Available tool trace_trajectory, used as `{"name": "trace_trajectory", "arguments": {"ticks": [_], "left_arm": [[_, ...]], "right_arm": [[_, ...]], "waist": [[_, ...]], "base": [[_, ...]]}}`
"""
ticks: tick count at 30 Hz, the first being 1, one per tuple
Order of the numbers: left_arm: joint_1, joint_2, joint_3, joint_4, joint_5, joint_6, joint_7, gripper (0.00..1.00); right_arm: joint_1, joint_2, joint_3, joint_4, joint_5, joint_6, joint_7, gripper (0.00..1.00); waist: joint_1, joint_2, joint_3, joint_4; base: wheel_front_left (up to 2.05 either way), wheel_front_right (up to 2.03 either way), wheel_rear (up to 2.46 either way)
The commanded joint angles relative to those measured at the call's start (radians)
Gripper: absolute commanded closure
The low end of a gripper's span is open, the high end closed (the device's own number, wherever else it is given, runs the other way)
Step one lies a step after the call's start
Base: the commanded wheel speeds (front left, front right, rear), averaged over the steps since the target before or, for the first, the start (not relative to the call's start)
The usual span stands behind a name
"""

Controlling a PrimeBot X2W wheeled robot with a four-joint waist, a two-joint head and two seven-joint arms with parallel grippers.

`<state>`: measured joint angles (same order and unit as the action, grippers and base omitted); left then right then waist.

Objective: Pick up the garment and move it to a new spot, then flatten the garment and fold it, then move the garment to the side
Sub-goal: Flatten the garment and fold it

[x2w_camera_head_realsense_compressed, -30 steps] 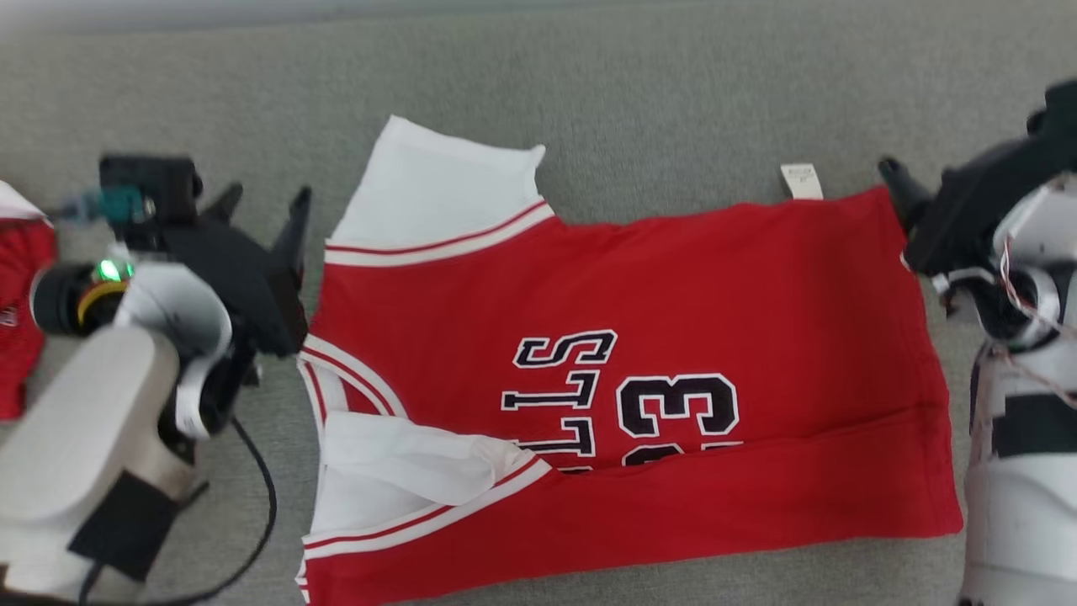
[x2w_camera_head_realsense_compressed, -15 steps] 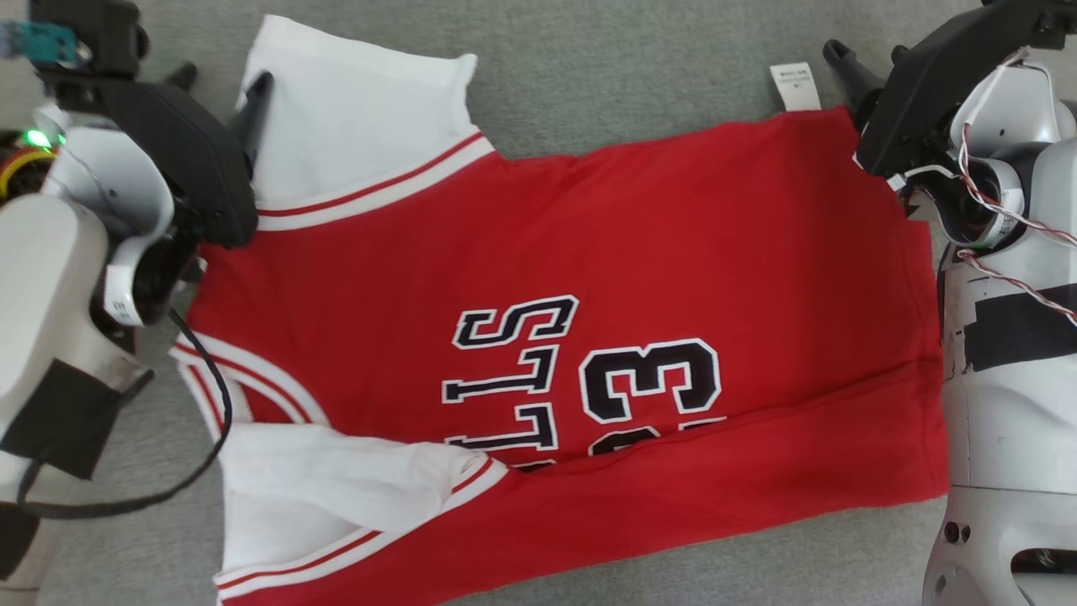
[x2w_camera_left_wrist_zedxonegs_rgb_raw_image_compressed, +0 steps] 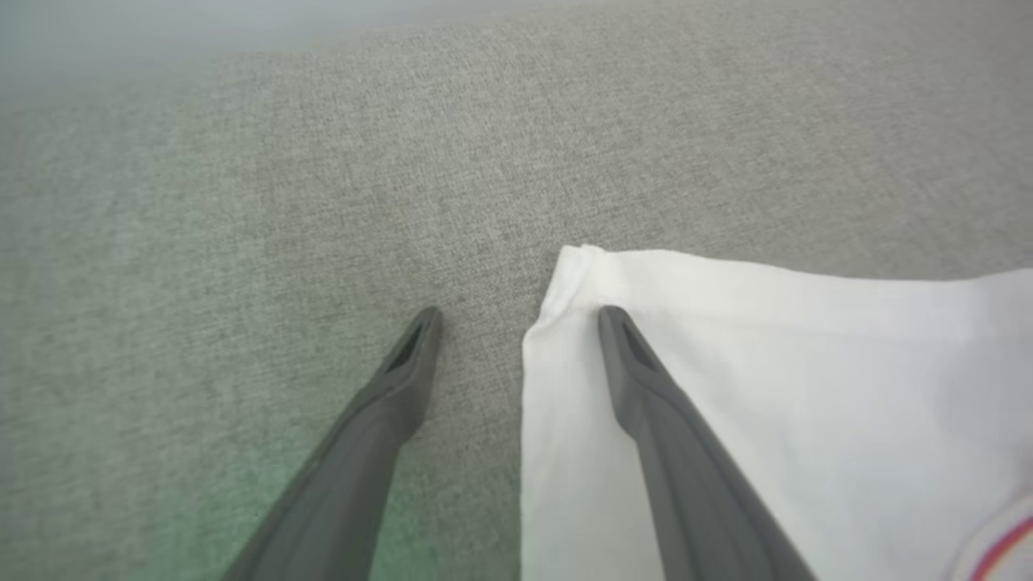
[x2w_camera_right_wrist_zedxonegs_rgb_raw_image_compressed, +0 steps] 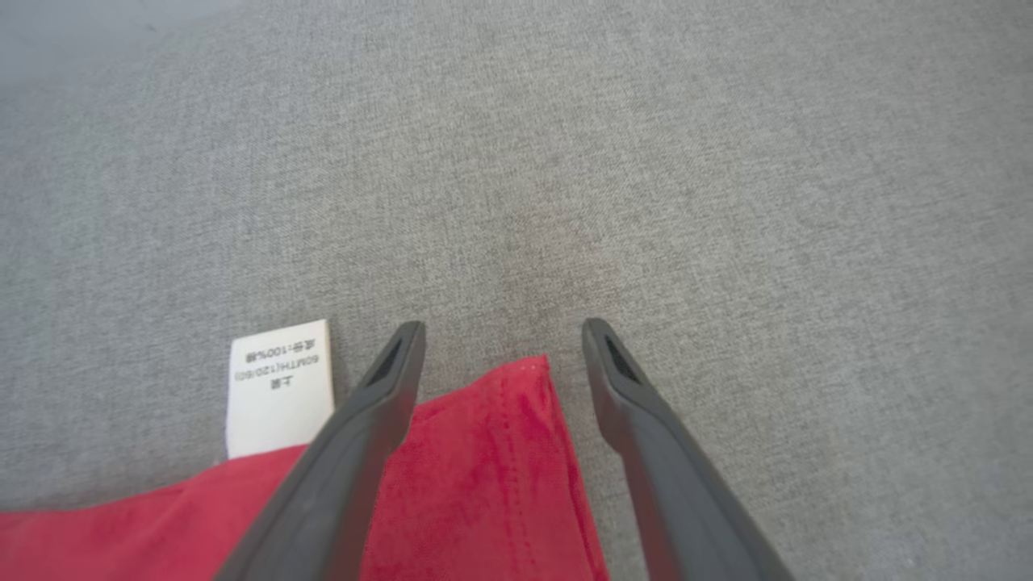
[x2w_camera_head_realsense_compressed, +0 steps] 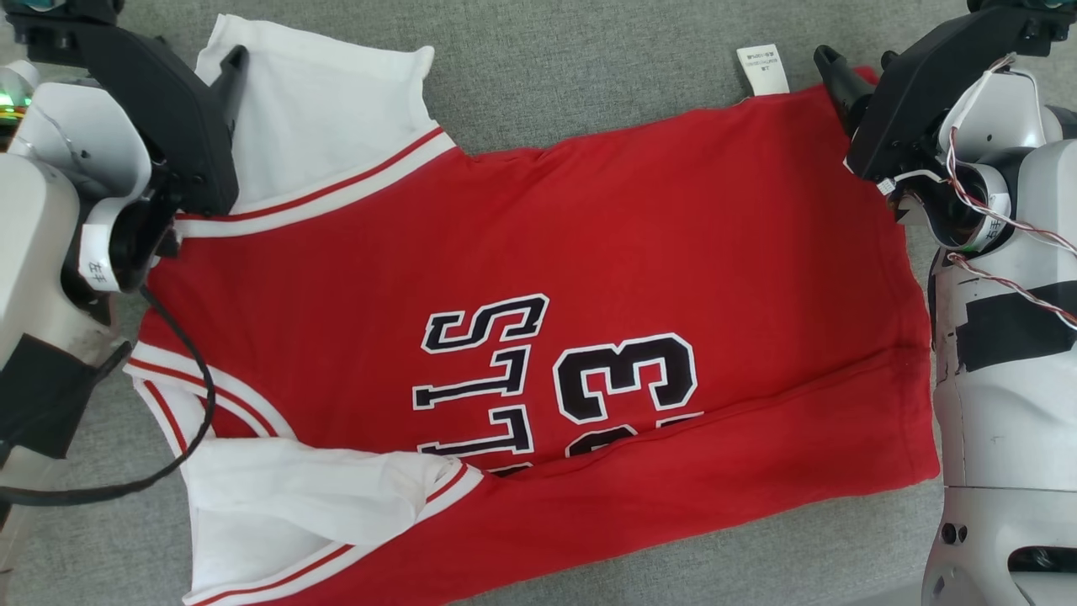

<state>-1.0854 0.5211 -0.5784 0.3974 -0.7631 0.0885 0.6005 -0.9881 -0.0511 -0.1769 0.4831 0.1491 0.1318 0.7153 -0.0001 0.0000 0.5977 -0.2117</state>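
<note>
The garment (x2w_camera_head_realsense_compressed: 673, 236) is bright red. Its sleeves (x2w_camera_head_realsense_compressed: 320, 109) are white, edged with red and white stripes, and the lettering (x2w_camera_head_realsense_compressed: 627, 379) is black with white outlines. The care label (x2w_camera_head_realsense_compressed: 763, 69) is white with small dark print. The tabletop (x2w_camera_head_realsense_compressed: 589, 50) is a flecked grey weave. The left tool (x2w_camera_left_wrist_zedxonegs_rgb_raw_image_compressed: 516, 319) and right tool (x2w_camera_right_wrist_zedxonegs_rgb_raw_image_compressed: 500, 327) are dark grey.

Grey woven upholstery (x2w_camera_head_realsense_compressed: 589, 67) (sofa-like, perhaps) suggests a home.

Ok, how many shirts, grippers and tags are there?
shirt: 1
grippers: 2, the left gripper and the right gripper
tag: 1
Total: 4
</note>
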Motion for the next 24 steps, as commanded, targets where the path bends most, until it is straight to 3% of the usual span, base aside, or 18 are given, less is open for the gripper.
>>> {"name": "trace_trajectory", "arguments": {"ticks": [1, 12, 13, 15, 24], "left_arm": [[0.055, -0.023, -0.029, -0.001, -0.02, -0.005, 0.024, 0.0], [0.048, 0.004, -0.031, -0.014, -0.004, 0.011, 0.033, 0.0], [0.051, 0.008, -0.032, -0.011, -0.01, 0.009, 0.042, 0.45], [0.054, 0.016, -0.032, -0.008, -0.017, 0.007, 0.053, 1.0], [0.065, 0.039, -0.03, -0.029, -0.019, 0.009, 0.054, 1.0]], "right_arm": [[-0.008, 0.001, 0.001, 0.004, 0.01, -0.002, -0.007, 0.0], [-0.013, 0.001, 0.031, 0.022, 0.022, -0.002, -0.018, 0.0], [-0.015, 0.001, 0.035, 0.024, 0.02, -0.002, -0.016, 0.0], [-0.017, 0.001, 0.042, 0.024, 0.014, -0.002, -0.012, 0.0], [-0.008, -0.048, 0.056, -0.012, -0.002, -0.002, 0.034, 0.0]], "waist": [[0.0001, 0.0, -0.002, -0.001], [0.0001, 0.0, 0.001, -0.012], [0.0001, 0.0, 0.002, -0.013], [0.0001, 0.0, 0.004, -0.015], [0.0001, 0.0, -0.007, -0.005]], "base": [[0.0, 0.0, 0.0], [0.0, 0.0, 0.0], [0.0, 0.0, 0.0], [0.0, 0.0, 0.0], [0.0, 0.0, 0.0]]}}
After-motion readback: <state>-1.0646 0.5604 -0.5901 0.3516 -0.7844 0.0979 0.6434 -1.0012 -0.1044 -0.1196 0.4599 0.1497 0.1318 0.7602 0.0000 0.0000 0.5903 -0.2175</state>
